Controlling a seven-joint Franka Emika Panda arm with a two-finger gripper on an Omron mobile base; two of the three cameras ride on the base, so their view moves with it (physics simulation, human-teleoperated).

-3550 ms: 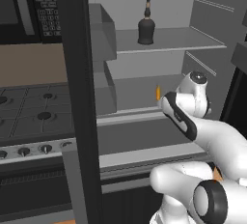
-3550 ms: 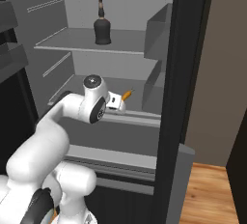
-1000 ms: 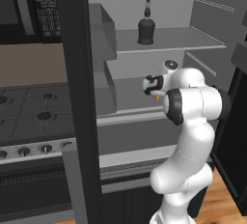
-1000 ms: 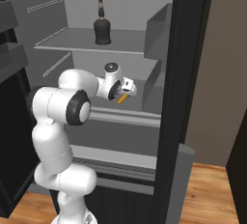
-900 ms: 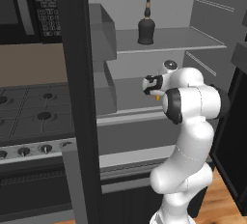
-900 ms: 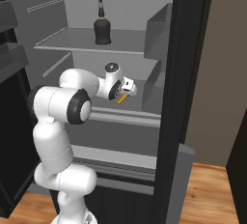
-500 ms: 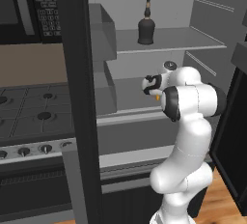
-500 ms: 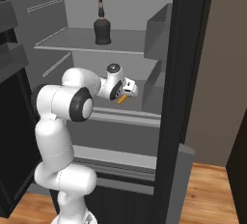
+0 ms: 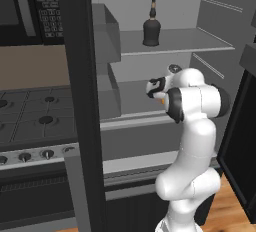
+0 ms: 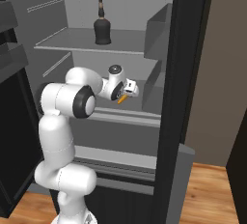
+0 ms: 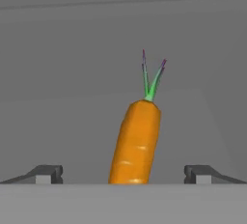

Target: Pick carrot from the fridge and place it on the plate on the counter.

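One carrot (image 11: 136, 143) is shown lying on the middle shelf of the open fridge (image 9: 165, 41), its green leaf stalks pointing away from the hand camera. In the hand view it is framed between the two dark fingertips (image 11: 47, 174) of the pincer (image 11: 123, 175), which are spread wide, one at each side, with clear gaps to the carrot; nothing is gripped. In the right base view the carrot (image 10: 122, 98) is seen as a small orange stub just beside the pincer (image 10: 131, 89), at the right half of the shelf. In the left base view the pincer (image 9: 153, 88) is seen reaching leftward over the same shelf, with an orange trace (image 9: 162, 100) just below the wrist. One dark bottle (image 9: 151, 27) is shown upright on the upper shelf, well apart from the carrot. To the left of the fridge, one grey stovetop (image 9: 35, 126) with a row of knobs is visible.
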